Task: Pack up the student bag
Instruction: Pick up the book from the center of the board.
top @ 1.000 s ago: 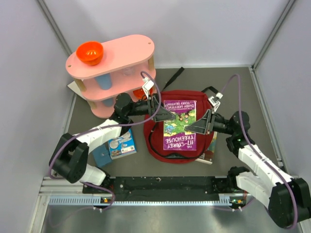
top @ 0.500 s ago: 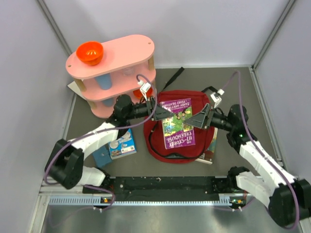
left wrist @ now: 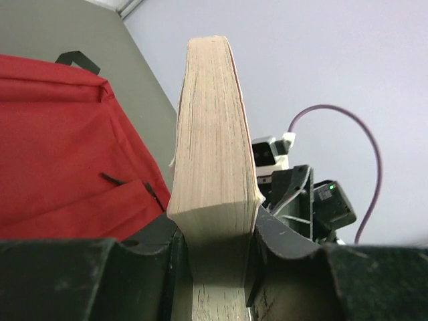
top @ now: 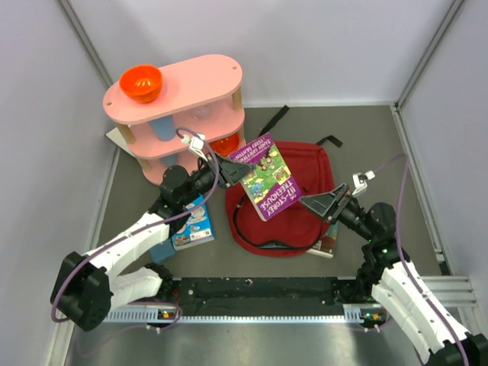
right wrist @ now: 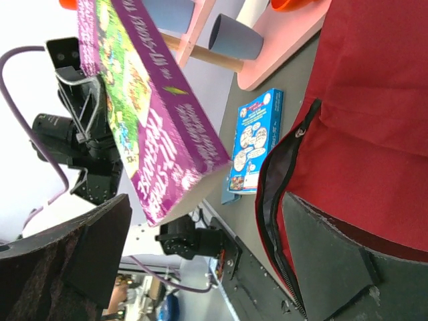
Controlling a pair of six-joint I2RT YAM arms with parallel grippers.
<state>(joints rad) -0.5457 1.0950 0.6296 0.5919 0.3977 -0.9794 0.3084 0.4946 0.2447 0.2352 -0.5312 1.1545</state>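
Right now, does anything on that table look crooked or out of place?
Yes. The purple book is not lying flat: the left gripper grips it by one edge and holds it in the air, tilted over the student bag. A second book pokes out at the bag's near right corner, mostly hidden.

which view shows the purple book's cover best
Top external: the purple book faces that camera nearly flat, almost the whole cover showing, pinched at one corner by the left claw above the student bag. Right wrist sees the cover at a steep slant. Left wrist sees only its page edge between the fingers.
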